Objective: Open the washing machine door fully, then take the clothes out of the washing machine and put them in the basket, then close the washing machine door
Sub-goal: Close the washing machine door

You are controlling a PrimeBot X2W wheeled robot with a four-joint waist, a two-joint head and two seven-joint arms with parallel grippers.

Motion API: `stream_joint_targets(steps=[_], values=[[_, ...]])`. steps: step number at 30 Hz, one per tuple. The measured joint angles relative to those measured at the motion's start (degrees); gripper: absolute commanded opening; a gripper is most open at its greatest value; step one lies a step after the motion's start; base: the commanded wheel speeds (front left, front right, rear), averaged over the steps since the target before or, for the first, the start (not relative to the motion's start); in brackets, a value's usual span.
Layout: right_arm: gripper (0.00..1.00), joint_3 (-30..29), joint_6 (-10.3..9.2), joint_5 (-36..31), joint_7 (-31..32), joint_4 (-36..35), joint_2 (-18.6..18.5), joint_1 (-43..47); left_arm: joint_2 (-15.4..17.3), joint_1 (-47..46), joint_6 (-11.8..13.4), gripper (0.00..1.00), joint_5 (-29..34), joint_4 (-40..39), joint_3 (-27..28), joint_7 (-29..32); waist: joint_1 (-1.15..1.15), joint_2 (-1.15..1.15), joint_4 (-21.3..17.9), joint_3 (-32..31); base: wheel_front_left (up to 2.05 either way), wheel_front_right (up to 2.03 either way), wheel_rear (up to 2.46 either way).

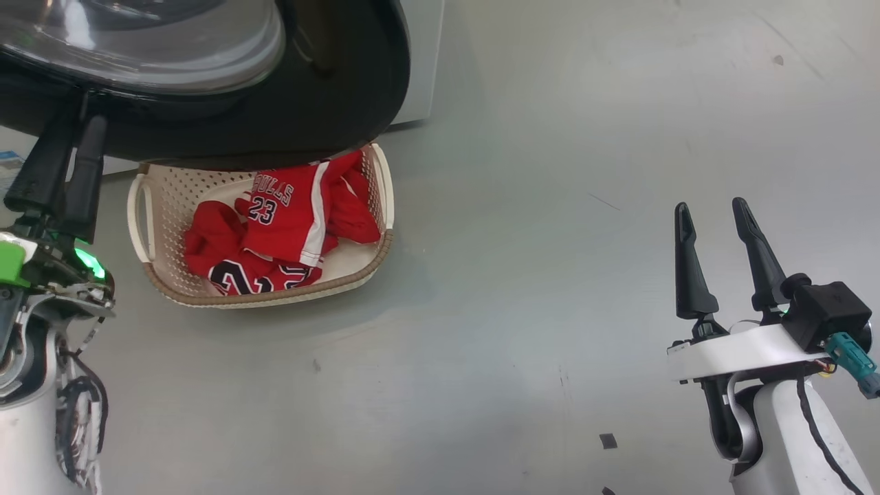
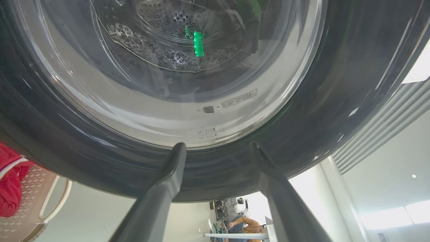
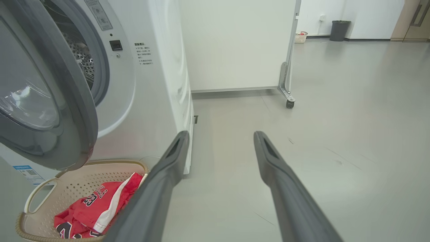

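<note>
While the door (image 1: 330, 103) hangs part-open, clothes (image 1: 289, 220) lie in the basket (image 1: 141, 213)

Left gripper (image 2: 217, 145) spread, holding nothing, tips up at the door's black rim. Right gripper (image 1: 709, 204) released too, over bare floor (image 1: 550, 206), well apart. Door overhangs the basket's back edge, at the washer's (image 3: 158, 84) foot. Wheeled panel (image 3: 235, 43) stands beyond the washer.

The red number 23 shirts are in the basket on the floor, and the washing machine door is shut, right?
No, the washing machine door is open, not shut: the right wrist view shows it swung out from the machine. The red number 23 shirts are in the basket on the floor.
</note>
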Motion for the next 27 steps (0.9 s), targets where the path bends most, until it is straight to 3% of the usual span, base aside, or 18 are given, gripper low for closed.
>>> stream_joint_targets(steps=[13,27], values=[[1.00,-1.0,0.35,-1.4,0.0,1.5,-1.1,0.7,-2.2,8.4,0.0,1.00,11.9,-5.3,2.1,-10.7,0.00,0.00,4.9,-5.7,0.00,0.00,0.00],[1.00,-0.7,0.71,-2.3,0.0,2.3,-1.6,3.2,6.3,19.5,0.0,1.00,46.6,-10.4,-5.1,-25.4,0.00,0.00,6.8,-10.9,0.00,0.00,0.00]])
